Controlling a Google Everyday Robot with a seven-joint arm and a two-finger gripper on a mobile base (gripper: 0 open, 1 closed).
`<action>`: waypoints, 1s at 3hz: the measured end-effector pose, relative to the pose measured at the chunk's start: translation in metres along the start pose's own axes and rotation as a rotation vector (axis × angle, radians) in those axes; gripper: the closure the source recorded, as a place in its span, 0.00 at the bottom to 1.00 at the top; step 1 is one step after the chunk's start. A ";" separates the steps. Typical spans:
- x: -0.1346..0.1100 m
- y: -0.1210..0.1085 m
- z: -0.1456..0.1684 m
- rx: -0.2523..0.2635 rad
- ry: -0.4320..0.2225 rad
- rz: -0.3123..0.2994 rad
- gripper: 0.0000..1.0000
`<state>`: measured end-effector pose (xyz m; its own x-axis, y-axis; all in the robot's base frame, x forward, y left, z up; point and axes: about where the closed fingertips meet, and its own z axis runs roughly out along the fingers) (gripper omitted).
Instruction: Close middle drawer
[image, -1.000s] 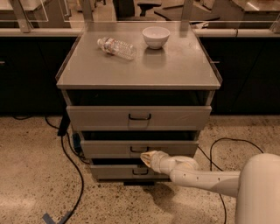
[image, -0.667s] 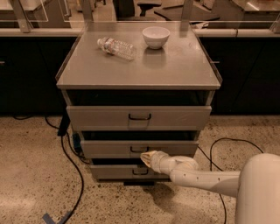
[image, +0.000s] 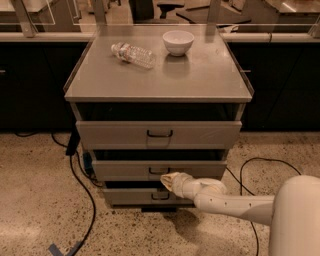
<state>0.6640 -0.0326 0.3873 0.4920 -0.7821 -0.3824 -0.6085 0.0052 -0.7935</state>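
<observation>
Next to nothing different from a second ago: same pose, same spot, no visible travel of drawer or arm

Far left on the floor, a dark cable (image: 94, 210) trailing toward the cabinet

On the worktop (image: 200, 80), left of centre, a clear plastic bottle (image: 133, 54) on its side, and just right of it a white bowl (image: 178, 42), upright and apart from the bottle

Below, three grey fronts stacked:
- the top drawer (image: 110, 134), widest and furthest forward
- the middle drawer (image: 120, 170), with a dark gap above its front panel, so judged partly out
- the bottom drawer (image: 130, 197), set further back

At the centre of the middle front, the small dark bar handle (image: 159, 171). Just under that handle, the hand (image: 169, 181), tip up against the lower edge of the middle front or very close to it. Cannot tell whether in contact, cannot tell how far open, nothing visibly held

To the right, the pale arm (image: 235, 204), reaching in low from the near right corner

Judging by the lack of motion: push barely begun or stalled, most of the closing yet to do, and need of a straight shove toward the far side
</observation>
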 end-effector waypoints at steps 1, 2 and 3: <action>0.000 0.000 0.000 0.000 0.000 0.000 0.39; -0.001 -0.003 0.000 -0.001 0.002 -0.005 0.17; 0.002 -0.001 0.000 -0.003 0.008 -0.009 0.00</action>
<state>0.6659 -0.0343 0.3870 0.4927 -0.7870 -0.3713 -0.6058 -0.0040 -0.7956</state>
